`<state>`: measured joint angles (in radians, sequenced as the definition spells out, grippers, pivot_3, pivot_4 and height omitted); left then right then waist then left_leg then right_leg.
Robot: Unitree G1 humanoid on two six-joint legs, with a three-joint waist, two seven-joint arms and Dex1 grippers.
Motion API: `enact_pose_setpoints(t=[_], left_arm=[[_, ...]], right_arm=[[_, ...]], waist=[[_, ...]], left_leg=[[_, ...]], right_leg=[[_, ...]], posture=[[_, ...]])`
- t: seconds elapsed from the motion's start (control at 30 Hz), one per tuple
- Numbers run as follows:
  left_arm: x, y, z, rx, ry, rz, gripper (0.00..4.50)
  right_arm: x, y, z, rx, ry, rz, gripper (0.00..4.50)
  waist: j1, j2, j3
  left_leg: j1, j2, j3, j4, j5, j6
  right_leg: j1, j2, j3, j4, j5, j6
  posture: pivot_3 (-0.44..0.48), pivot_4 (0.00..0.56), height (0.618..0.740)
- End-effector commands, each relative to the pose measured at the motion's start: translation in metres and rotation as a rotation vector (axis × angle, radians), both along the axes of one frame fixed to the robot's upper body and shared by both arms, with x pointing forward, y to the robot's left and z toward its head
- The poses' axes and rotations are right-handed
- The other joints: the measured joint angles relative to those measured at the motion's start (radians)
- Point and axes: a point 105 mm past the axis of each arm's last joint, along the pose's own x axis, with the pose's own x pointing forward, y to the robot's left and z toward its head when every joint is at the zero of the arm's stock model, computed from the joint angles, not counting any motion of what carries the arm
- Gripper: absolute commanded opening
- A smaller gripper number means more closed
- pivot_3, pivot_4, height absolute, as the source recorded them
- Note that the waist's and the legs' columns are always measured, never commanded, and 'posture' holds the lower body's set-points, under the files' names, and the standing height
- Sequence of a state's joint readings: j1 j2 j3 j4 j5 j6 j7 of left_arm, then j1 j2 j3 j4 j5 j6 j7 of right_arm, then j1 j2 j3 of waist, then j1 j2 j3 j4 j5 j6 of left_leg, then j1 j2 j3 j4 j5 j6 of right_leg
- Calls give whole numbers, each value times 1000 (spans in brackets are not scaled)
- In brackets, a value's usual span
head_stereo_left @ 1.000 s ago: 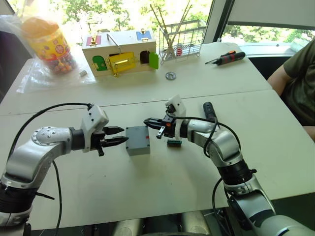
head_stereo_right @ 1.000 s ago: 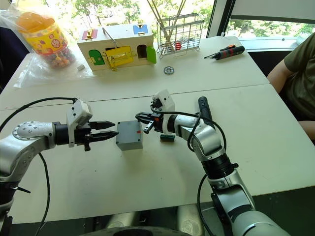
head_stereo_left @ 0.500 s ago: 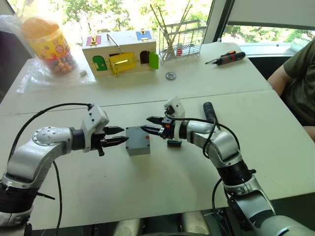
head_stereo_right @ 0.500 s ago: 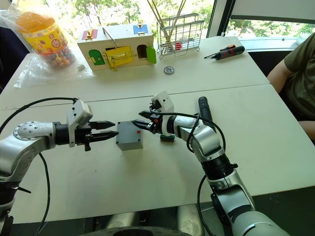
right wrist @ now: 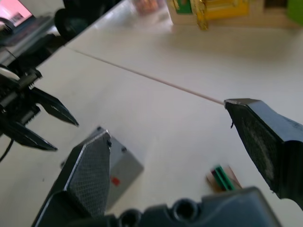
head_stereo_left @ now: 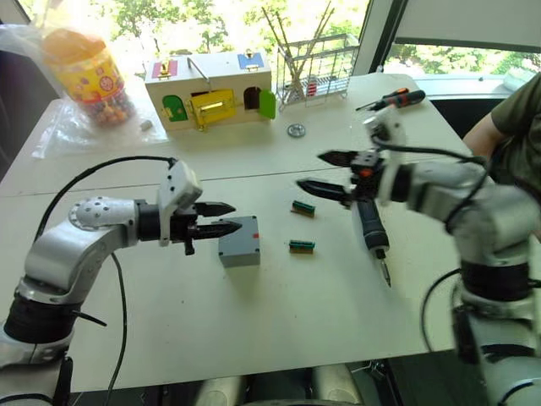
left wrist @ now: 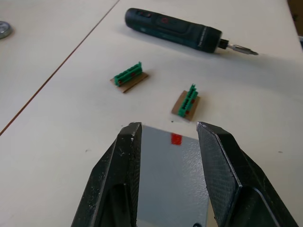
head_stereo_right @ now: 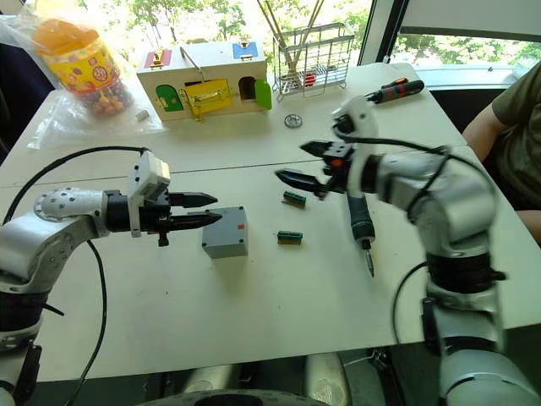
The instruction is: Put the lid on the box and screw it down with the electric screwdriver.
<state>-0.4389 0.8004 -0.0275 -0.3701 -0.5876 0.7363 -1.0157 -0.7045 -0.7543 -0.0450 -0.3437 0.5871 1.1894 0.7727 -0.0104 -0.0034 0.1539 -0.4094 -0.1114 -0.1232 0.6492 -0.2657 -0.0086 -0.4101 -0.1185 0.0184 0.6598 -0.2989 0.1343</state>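
The right gripper (head_stereo_left: 325,173), fingers spread and empty, is held above the electric screwdriver (head_stereo_left: 370,228) (long axis running toward the robot).

Box (left wrist: 173,182) partly hidden behind left gripper's fingers (left wrist: 118,182), lower part cut off by frame edge; in the eye views, person (head_stereo_left: 511,127) cropped at the right edge.

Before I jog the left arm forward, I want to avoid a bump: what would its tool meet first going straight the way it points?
Most likely the grey box. The left tool, open, has its fingertips already over it, and the left wrist view shows the box between the fingers. Their height over it is unclear.
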Motion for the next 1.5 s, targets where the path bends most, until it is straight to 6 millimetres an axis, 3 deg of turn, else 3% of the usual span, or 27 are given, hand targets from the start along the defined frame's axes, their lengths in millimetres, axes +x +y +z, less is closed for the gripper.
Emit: enact_pose_setpoints(t=[0.03, 0.17, 0.27, 0.43, 0.7, 0.8, 0.83, 0.9, 1.03, 1.1, 1.17, 1.27, 1.37, 1.4, 1.47, 1.5], left_arm=[[-14, -21, 13, 6, -68, -156, 1834], [-17, -34, 14, 5, -103, -218, 1834], [-17, -41, 13, 2, -117, -238, 1834], [-19, -34, -4, 114, -148, -250, 1834], [-17, -36, -8, 119, -171, -236, 1834], [-15, -38, -7, 100, -176, -213, 1834], [-15, -39, -7, 91, -177, -206, 1834], [-15, -39, -6, 79, -176, -199, 1834], [-12, -37, -4, 36, -173, -162, 1834], [-3, -32, 0, -24, -155, -101, 1834], [0, -24, 1, -27, -140, -75, 1834], [-1, -9, 4, -25, -122, -54, 1834], [2, 13, 10, -83, -68, 24, 1834], [3, 19, 10, -93, -56, 44, 1834], [7, 36, 15, -122, -39, 109, 1834], [8, 42, 17, -129, -35, 131, 1834]], right_arm=[[-4, -43, -7, -152, 208, -167, 4365], [-9, -75, -29, -228, 492, -314, 4365], [-1, -87, -38, -233, 572, -406, 4365], [11, -75, -53, -242, 677, -404, 4365], [20, -69, -73, -343, 742, -446, 4365], [15, -72, -91, -402, 782, -455, 4365], [12, -73, -96, -421, 795, -454, 3810], [9, -75, -101, -443, 802, -452, 3293], [8, -67, -105, -405, 808, -419, 1818], [9, -63, -108, -371, 812, -419, 1746], [16, -66, -99, -306, 789, -453, 1746], [39, -63, -64, -151, 689, -514, 1746], [71, -53, 2, 144, 444, -536, 1746], [75, -50, 15, 211, 401, -533, 1746], [84, -34, 61, 388, 88, -486, 1746], [81, -28, 74, 474, 16, -470, 1746]], waist=[[-2, 0, 0], [-11, 0, 0], [-8, 0, 0], [-6, 0, 0], [1, 0, 0], [-1, 0, 0], [-1, 0, 0], [-1, 0, 0], [-1, -1, 0], [-1, -2, -1], [-3, -5, -2], [-15, -5, -2], [-28, -1, 0], [-29, -1, 0], [-32, -1, 0], [-34, -1, 0]], left_leg=[[0, 0, 1, 0, 0, 0], [1, 3, 6, 0, -1, 1], [1, 4, 6, -1, -1, 1], [0, 3, 7, 0, -1, 1], [-1, 2, 7, 1, -1, 1], [-1, 2, 7, 1, -1, 1], [-1, 2, 7, 1, -1, 1], [-1, 2, 6, 1, -1, 1], [-1, 2, 6, 2, -1, 1], [0, 2, 6, 2, -1, 1], [0, 3, 5, 2, -1, 1], [1, 3, 6, 1, -1, 1], [0, 3, 8, 0, -1, 1], [-2, 2, 9, 0, -1, 1], [-7, 3, 9, -1, 0, 0], [-9, 3, 8, 0, 0, 0]], right_leg=[[0, 0, 0, -1, 0, 0], [0, 0, 4, -1, 0, 0], [0, 0, 4, -2, 0, 0], [-1, 0, 4, -4, 0, 0], [0, 0, 4, -4, 0, 0], [0, 0, 4, -3, 0, 0], [-1, 0, 4, -3, 0, 0], [0, 0, 4, -3, 0, 0], [0, 0, 4, -3, 0, 0], [0, 0, 3, -3, 0, 0], [1, 1, 3, -3, 0, 0], [0, 1, 4, -2, 0, 0], [-4, 1, 5, 1, 0, 0], [-8, 0, 5, 3, 0, 0], [-15, 0, 5, 6, 0, 0], [-16, 0, 4, 7, 0, 0]], posture=[[0, 150, 740], [0, 150, 740], [0, 150, 740], [0, 150, 740], [0, 150, 740], [0, 150, 740], [0, 150, 740], [0, 150, 740], [0, 150, 740], [0, 150, 740], [0, 150, 740], [0, 150, 740], [0, 150, 740], [0, 150, 740], [0, 150, 740], [0, 150, 740]])
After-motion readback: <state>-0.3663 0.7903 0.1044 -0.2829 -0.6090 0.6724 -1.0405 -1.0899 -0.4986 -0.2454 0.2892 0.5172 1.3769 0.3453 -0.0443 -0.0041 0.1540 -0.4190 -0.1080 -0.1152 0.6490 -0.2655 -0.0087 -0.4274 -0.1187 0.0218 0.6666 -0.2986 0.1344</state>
